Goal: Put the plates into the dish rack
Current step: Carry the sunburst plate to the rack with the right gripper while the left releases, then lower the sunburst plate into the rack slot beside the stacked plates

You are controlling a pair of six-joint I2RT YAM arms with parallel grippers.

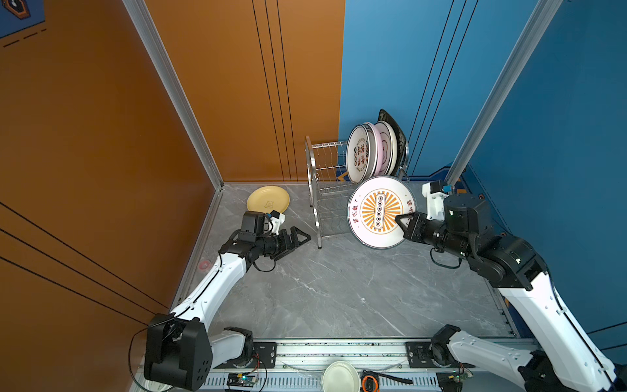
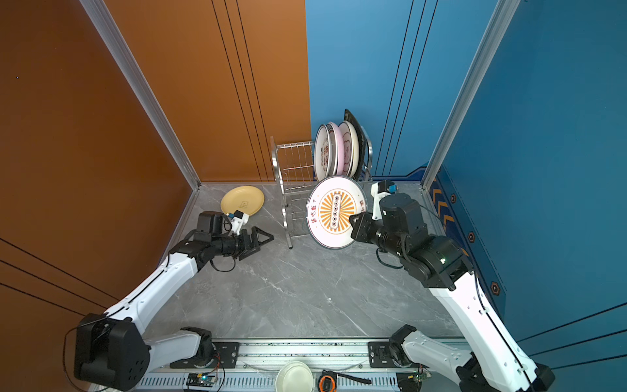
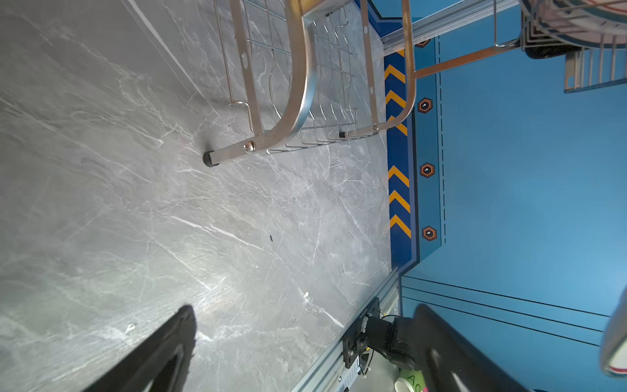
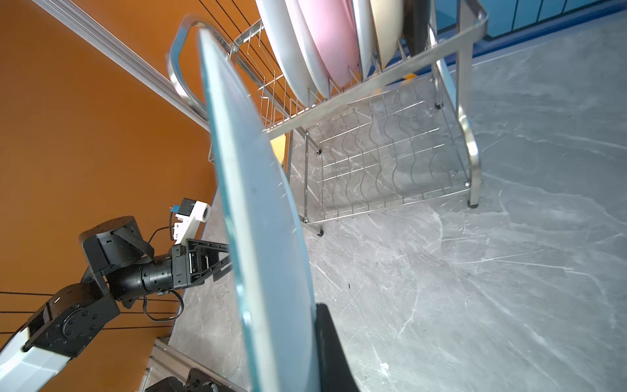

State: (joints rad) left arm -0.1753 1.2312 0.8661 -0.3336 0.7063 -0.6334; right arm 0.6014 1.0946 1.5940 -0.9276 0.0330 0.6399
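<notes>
Marble table (image 1: 339, 288) bears dish rack (image 1: 330, 193), yellow plate (image 1: 268, 200) seemingly flat

Both top views look steeply down from high above the counter (image 1: 339, 288), sharing the dish rack (image 1: 311, 169) at mid-frame. Each wrist view sits low and close, facing that rack.

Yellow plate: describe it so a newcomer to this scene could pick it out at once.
At the back of the grey marble table, find the corner by the orange wall, left of the steel dish rack. The yellow plate lies flat there. The racked plates stand on edge and the sunburst plate is gripped by the right hand; this one alone lies down.
</notes>
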